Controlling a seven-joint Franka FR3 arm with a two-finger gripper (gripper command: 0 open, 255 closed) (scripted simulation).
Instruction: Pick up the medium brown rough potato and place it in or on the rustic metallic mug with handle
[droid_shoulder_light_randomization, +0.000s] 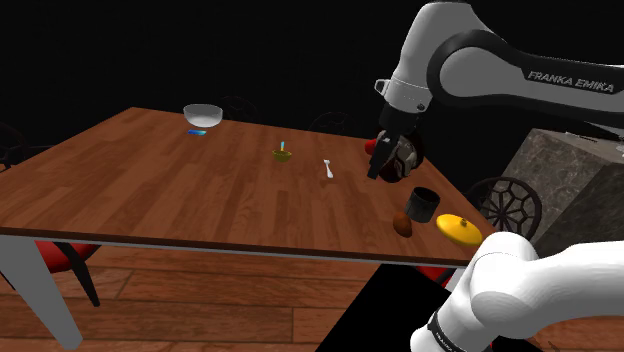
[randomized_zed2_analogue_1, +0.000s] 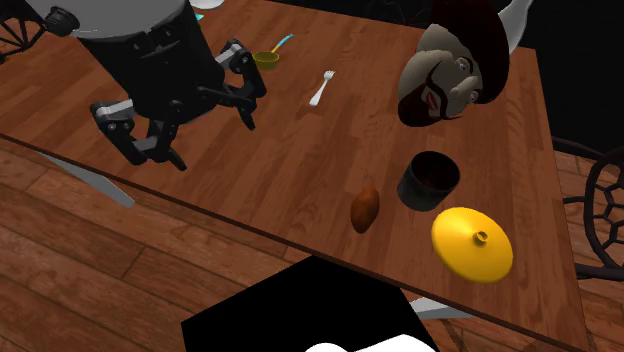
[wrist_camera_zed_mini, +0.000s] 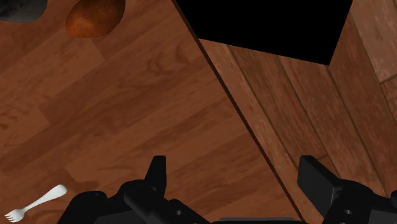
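The brown rough potato (droid_shoulder_light_randomization: 403, 224) (randomized_zed2_analogue_1: 365, 208) (wrist_camera_zed_mini: 95, 16) lies on the wooden table near its front edge. Right beside it stands the dark mug (droid_shoulder_light_randomization: 422, 204) (randomized_zed2_analogue_1: 428, 180), upright and open on top; a corner of the mug (wrist_camera_zed_mini: 22, 9) shows in the wrist view. My black gripper (droid_shoulder_light_randomization: 380, 168) (randomized_zed2_analogue_1: 208, 140) (wrist_camera_zed_mini: 236, 181) hangs above the table, open, with nothing between its fingers. It is well apart from the potato, toward the table's middle, over the strip of table along the front edge.
A yellow lid (droid_shoulder_light_randomization: 459, 229) (randomized_zed2_analogue_1: 472, 243) lies by the mug. Behind the mug stands a moustached figure head (droid_shoulder_light_randomization: 405, 155) (randomized_zed2_analogue_1: 450, 60). A white fork (droid_shoulder_light_randomization: 328, 170) (randomized_zed2_analogue_1: 321, 88) (wrist_camera_zed_mini: 35, 202), a small yellow cup (droid_shoulder_light_randomization: 285, 154) (randomized_zed2_analogue_1: 265, 60) and a pale bowl (droid_shoulder_light_randomization: 203, 114) lie farther along the table.
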